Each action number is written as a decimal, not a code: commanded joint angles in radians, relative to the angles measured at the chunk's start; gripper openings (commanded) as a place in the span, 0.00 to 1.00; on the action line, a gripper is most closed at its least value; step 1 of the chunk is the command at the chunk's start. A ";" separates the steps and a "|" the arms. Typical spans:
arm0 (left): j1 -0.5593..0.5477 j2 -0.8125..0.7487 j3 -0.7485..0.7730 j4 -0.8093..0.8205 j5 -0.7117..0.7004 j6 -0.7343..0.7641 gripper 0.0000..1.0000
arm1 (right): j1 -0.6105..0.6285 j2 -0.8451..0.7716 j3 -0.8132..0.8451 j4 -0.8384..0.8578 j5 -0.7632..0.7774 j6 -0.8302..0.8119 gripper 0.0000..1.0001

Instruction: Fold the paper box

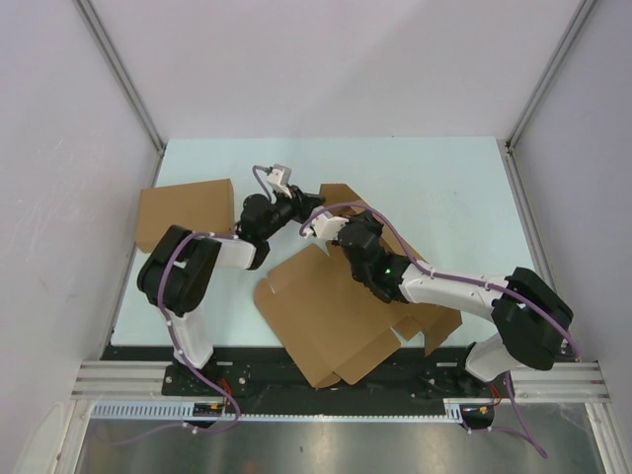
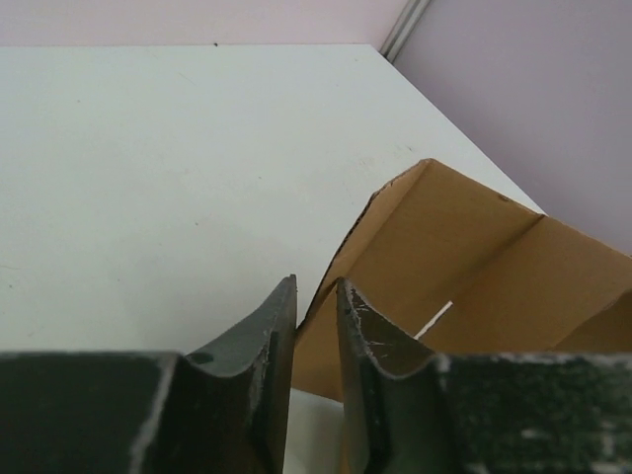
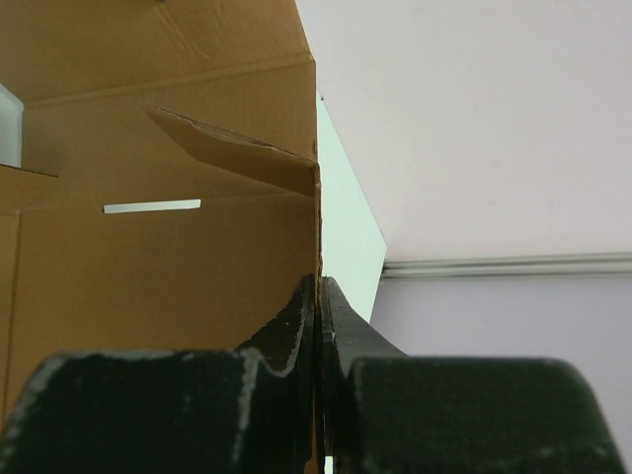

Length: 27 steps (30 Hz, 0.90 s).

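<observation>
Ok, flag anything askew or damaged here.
The paper box lies skewed to the table, and its near corner hangs past the front edge over the black rail. In the right wrist view, the folded flap has a ragged, rough-cut edge. Nothing is spilled.

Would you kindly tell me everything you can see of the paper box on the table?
The paper box is brown cardboard, die-cut with flaps, creases and a narrow slit. It is partly opened up, with several panels standing raised off the pale table between the arms. The right gripper is shut on a raised panel's edge; another edge runs between the fingers of the left gripper, but whether they clamp it is unclear.
</observation>
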State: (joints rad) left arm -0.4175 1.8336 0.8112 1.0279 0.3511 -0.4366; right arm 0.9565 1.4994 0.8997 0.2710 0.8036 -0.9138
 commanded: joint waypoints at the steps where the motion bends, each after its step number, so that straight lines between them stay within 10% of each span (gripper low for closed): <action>1: -0.033 -0.095 -0.049 0.008 0.009 0.035 0.24 | 0.007 -0.018 0.002 0.053 0.011 0.000 0.02; 27: -0.230 -0.336 -0.380 0.040 -0.426 -0.043 0.05 | 0.096 0.027 0.004 0.082 0.089 -0.019 0.05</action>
State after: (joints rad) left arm -0.6159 1.5253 0.4793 0.9939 0.0483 -0.4183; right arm 1.0336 1.5333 0.8978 0.3058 0.8776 -0.9298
